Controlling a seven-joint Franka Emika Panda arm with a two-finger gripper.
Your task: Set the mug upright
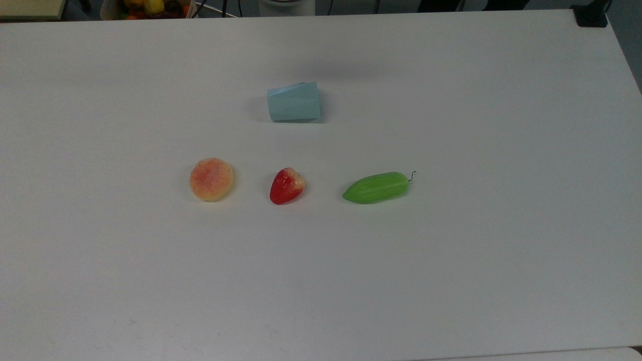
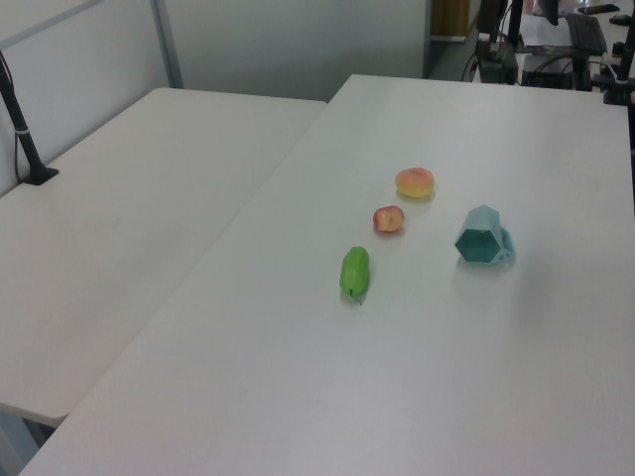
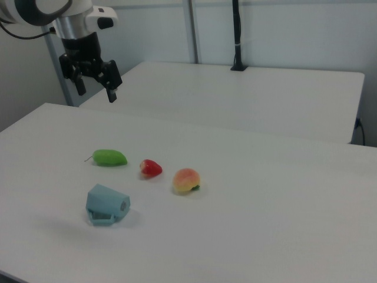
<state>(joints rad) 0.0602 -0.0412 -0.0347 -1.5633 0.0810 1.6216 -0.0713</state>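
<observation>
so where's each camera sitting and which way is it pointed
Top view: high over one long edge of the white table, looking down at the tipped pale-blue faceted mug lying behind the fruit row; no arm.
Left view: raised off one table end, looking along the row; no arm.
Right view: long side nearest the mug, looking across the row, lower, with the black two-finger tool open above the far corner.
All share the mug, the round peach, the red strawberry, and the green pod-shaped fruit.

We see bare table (image 1: 451,276) all around the tipped mug (image 1: 294,102) — nearest obstacles, the peach (image 1: 211,179), strawberry (image 1: 286,186) and green pod (image 1: 376,188), lie in a row well apart from it.
</observation>
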